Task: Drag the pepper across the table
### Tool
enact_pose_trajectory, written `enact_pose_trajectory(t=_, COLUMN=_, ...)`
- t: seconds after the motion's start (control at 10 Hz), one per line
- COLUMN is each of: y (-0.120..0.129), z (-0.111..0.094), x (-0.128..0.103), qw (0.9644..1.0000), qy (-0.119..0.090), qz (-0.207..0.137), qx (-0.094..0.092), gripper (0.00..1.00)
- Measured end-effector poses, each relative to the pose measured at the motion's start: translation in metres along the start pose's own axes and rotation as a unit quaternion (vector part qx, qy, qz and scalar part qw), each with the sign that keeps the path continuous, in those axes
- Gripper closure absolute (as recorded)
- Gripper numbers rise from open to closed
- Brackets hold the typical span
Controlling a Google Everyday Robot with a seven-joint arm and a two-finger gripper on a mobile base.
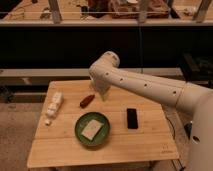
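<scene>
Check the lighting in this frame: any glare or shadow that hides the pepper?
Camera view: warm, even light on the table, with no glare on the wood. Camera view: the pepper reads dark red against the pale boards, with no shadow covering it. Camera view: the gripper hangs just right of the pepper, dimmer than the bright white arm above. Camera view: the background is dark.

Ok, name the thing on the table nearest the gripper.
The pepper, dark red, just beside the gripper over the table. The plate, black slab and white pieces lie farther off.
</scene>
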Motion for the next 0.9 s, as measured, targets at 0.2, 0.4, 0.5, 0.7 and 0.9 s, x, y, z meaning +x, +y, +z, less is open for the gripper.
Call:
enact_pose_trajectory(t=0.2, y=-0.002, z=-0.004, x=0.004, qw=0.9999, qy=-0.01, qz=-0.008, qx=0.001, gripper=0.35)
enact_pose_trajectory(t=0.4, y=-0.013, z=-0.004, x=0.022, qw=0.9985, qy=-0.053, qz=-0.017, qx=0.003, gripper=0.35)
enact_pose_trajectory(t=0.5, y=-0.026, z=-0.001, x=0.036, qw=0.9963, qy=-0.082, qz=-0.024, qx=0.005, gripper=0.35)
enact_pose_trajectory(t=0.7, y=-0.039, z=0.004, x=0.049, qw=0.9924, qy=-0.118, qz=-0.033, qx=0.007, gripper=0.35)
enact_pose_trajectory(t=0.9, y=-0.047, z=0.008, x=0.047, qw=0.9901, qy=-0.133, qz=-0.045, qx=0.011, gripper=0.35)
